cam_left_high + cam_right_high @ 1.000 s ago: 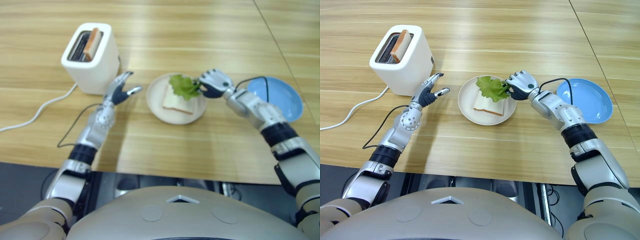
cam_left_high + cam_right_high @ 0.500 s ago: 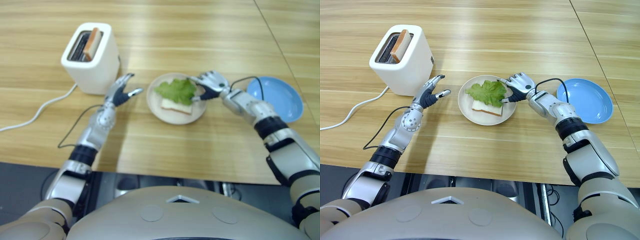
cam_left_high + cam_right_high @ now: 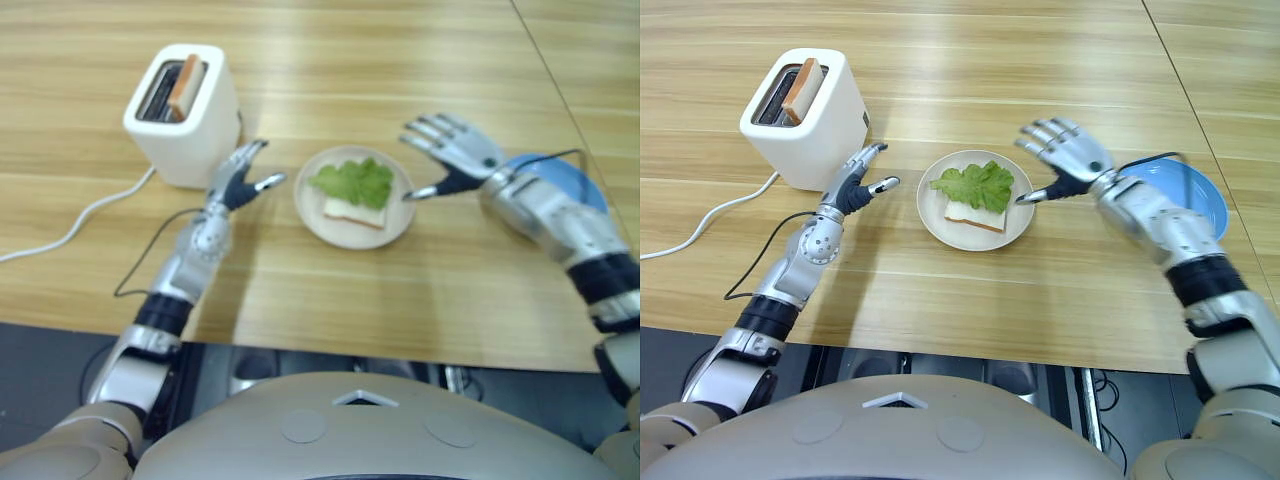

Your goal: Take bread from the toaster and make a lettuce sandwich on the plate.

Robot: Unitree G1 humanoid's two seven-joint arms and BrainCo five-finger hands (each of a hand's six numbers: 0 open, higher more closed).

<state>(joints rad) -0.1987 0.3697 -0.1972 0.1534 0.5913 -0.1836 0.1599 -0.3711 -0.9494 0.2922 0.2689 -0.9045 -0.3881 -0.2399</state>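
Green lettuce (image 3: 973,185) is laid over bread (image 3: 975,216) on the plate (image 3: 929,214), 1 slice (image 3: 800,90) is left in the toaster (image 3: 815,135) left of it, and left hand (image 3: 855,182) and right hand (image 3: 1068,152) are spread empty beside it.

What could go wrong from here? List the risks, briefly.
1. The lettuce lies loose on the bread slice, overhanging it; laying the second slice on top could push it off.
2. That slice rises only a little above the toaster slot, so the open left hand beside it may grip poorly or shove the toaster.
3. The open right hand hovers near the plate rim and could knock it.
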